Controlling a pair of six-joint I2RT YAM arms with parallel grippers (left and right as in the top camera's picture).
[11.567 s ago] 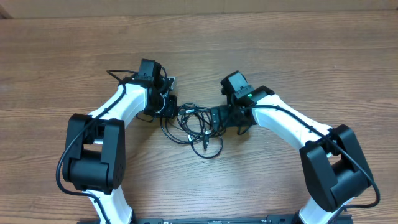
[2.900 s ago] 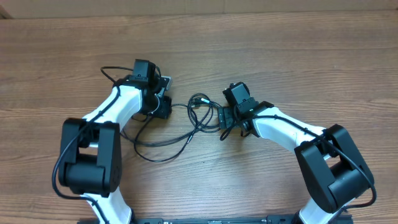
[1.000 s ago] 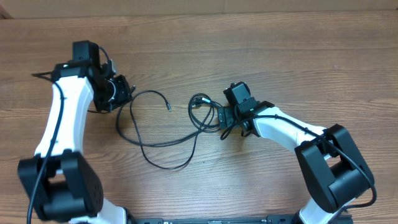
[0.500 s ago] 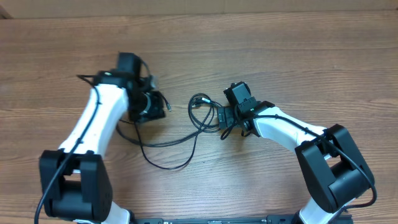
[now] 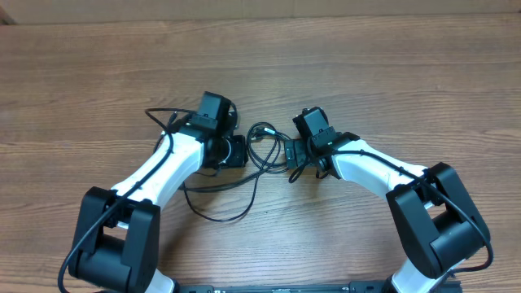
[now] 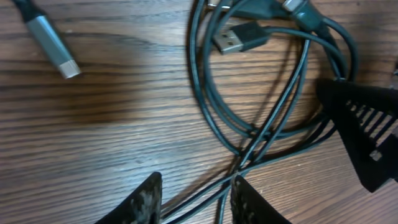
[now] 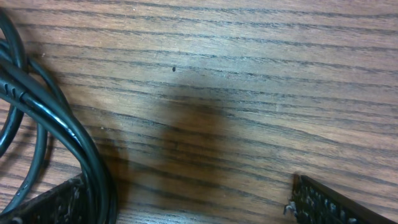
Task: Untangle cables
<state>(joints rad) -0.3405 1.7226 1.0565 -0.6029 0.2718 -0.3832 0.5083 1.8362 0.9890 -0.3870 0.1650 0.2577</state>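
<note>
Cables [image 5: 262, 129] lie in a small coil on the wooden table [image 5: 391, 73], right between the two grippers.
The left gripper [image 6: 196, 202] has its fingers a little apart, and two black strands run through the gap. The right gripper [image 7: 186, 208] has its fingers wide apart, with cable strands just beside one finger. A silver plug [image 6: 53, 43] lies near the coil.

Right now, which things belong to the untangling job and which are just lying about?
Job: cables, USB plug, silver plug tip, left gripper, right gripper.
Not the job: wooden table, arm wiring.
</note>
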